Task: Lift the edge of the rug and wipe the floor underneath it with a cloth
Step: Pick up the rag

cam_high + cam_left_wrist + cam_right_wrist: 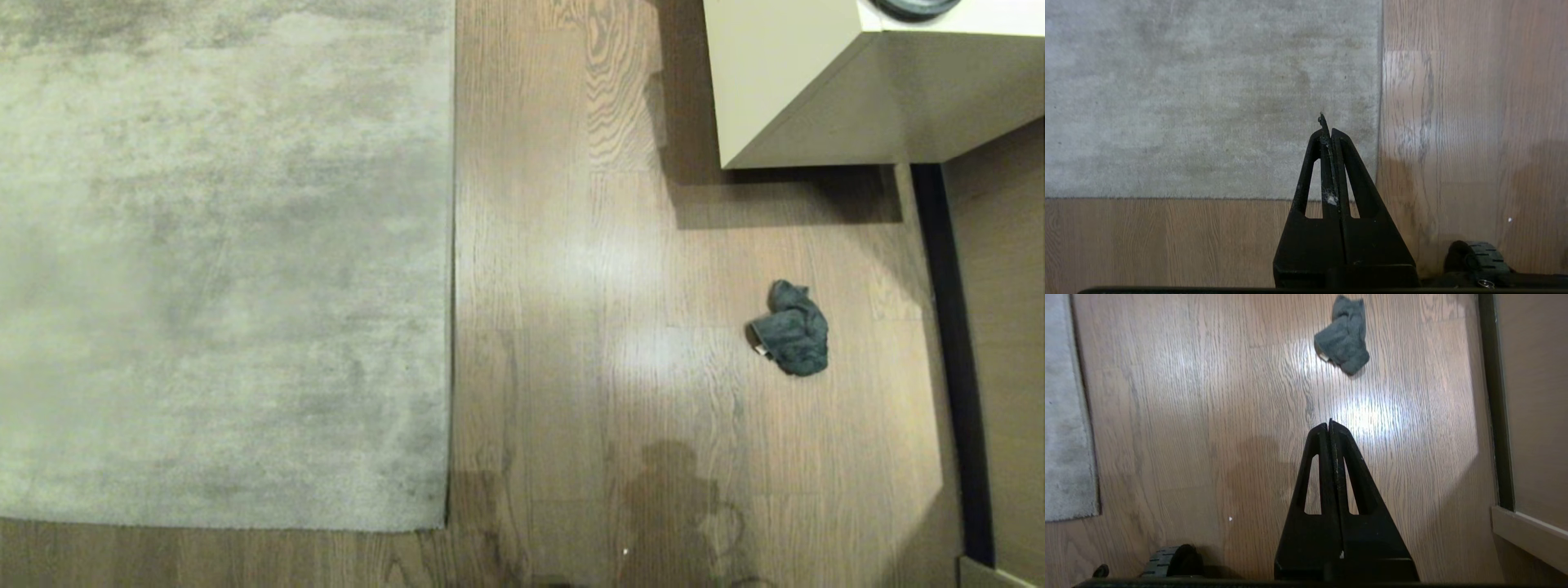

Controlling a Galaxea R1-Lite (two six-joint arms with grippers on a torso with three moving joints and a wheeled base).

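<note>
The cloth (792,328) is seen crumpled on the floor (571,327), well apart from the flat rug edge (450,327). The left claw (1329,130) and right claw (1329,425) are held fully closed, empty.

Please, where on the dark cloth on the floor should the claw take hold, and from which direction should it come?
Probably from straight above, closing on the raised crumpled middle of the cloth. It lies bunched in a small heap on the bare floor, apart from the rug edge and the cabinet, so nothing blocks a descent. The right claw, shut now, is nearer; it must open first.
</note>
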